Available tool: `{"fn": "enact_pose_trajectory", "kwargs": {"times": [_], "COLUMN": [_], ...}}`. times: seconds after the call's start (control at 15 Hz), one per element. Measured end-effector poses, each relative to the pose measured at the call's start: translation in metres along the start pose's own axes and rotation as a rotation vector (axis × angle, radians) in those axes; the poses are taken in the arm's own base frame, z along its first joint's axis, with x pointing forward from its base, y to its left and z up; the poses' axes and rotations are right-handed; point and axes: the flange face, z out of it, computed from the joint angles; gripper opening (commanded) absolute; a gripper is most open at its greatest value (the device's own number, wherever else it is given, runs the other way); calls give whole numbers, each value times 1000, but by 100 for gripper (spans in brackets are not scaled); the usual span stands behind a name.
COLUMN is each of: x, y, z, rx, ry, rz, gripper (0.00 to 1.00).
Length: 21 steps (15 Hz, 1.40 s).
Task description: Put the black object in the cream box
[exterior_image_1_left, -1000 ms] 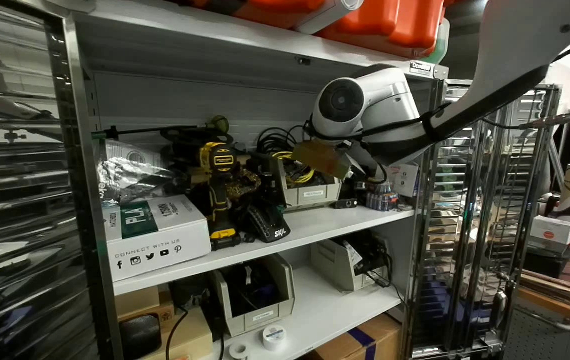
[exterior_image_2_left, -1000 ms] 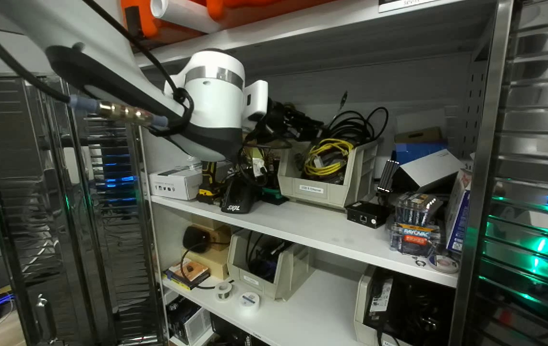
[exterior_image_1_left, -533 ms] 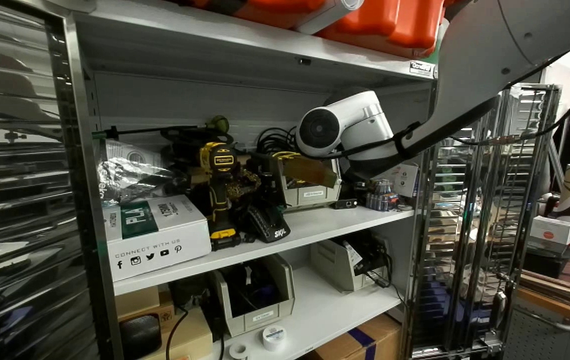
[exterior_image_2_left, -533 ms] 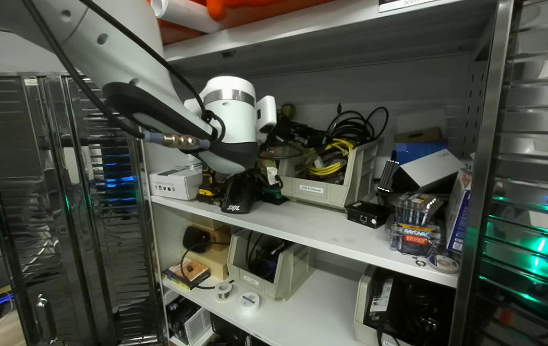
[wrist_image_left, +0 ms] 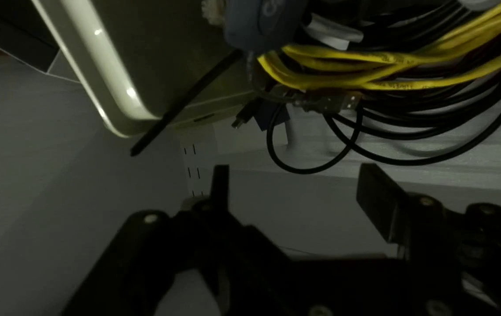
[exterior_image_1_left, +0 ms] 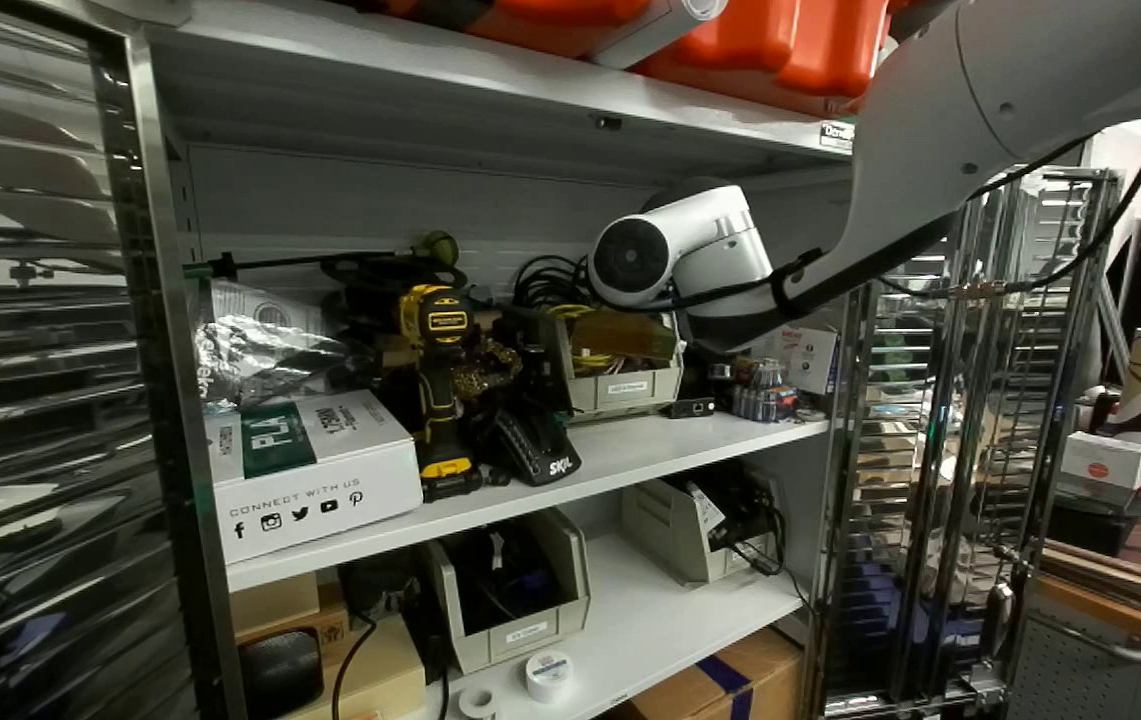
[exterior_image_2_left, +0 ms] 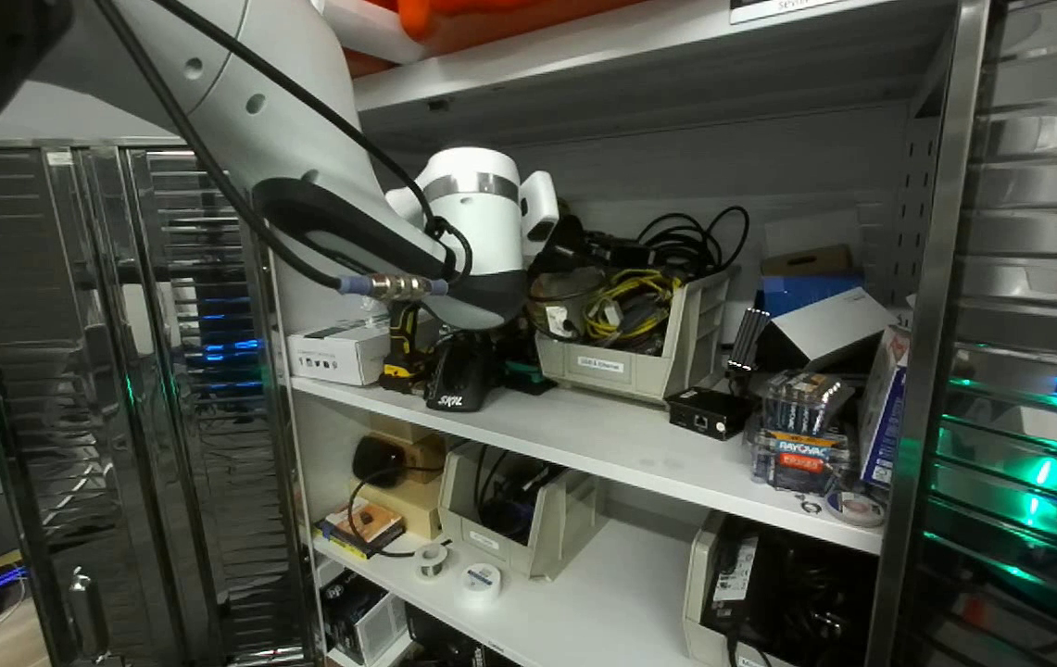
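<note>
The cream box (exterior_image_2_left: 607, 364), a pale labelled bin, stands on the upper shelf in both exterior views, filled with yellow and black cables. My gripper (wrist_image_left: 293, 169) is above it, with jaws apart and only the grey back wall between them. Near the top of the wrist view, a dark block (wrist_image_left: 264, 22) with a pale mark lies beside the yellow cables (wrist_image_left: 364, 72). A black rod-like piece (wrist_image_left: 184, 105) extends from there toward the bin's rim (wrist_image_left: 101, 87). Which of these dark pieces is the black object I cannot tell.
A black network device (exterior_image_2_left: 704, 412) and battery packs (exterior_image_2_left: 801, 454) stand on one side of the bin. Opposite are a SKIL charger (exterior_image_1_left: 530, 445), a yellow drill (exterior_image_1_left: 440, 385) and a white printed box (exterior_image_1_left: 320, 470). Another shelf's edge (exterior_image_1_left: 530, 75) runs overhead.
The wrist has moved over the bin, mostly in the earlier half second. A black plug end that stuck up beside the gripper no longer shows. The gripper has opened.
</note>
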Motion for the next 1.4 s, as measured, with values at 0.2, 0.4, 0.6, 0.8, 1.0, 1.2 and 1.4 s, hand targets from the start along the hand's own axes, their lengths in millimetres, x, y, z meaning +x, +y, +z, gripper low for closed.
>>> {"fn": "enact_pose_trajectory", "kwargs": {"times": [0.2, 0.4, 0.6, 0.8, 1.0, 1.2, 1.4], "x": [7, 6, -4, -2, 19, 22, -4], "y": [-1, -1, 6, 27, 57, 84, 103], "z": [-2, -9, -21, -39, -59, -89, -124], "rx": [33, 81, 105, 127, 133, 148, 176], "ry": [-30, -127, -249, -368, -449, -563, -709], "rz": [-8, -9, -23, -42, -61, -101, -145], "gripper": [100, 100, 100, 100, 100, 100, 100]}}
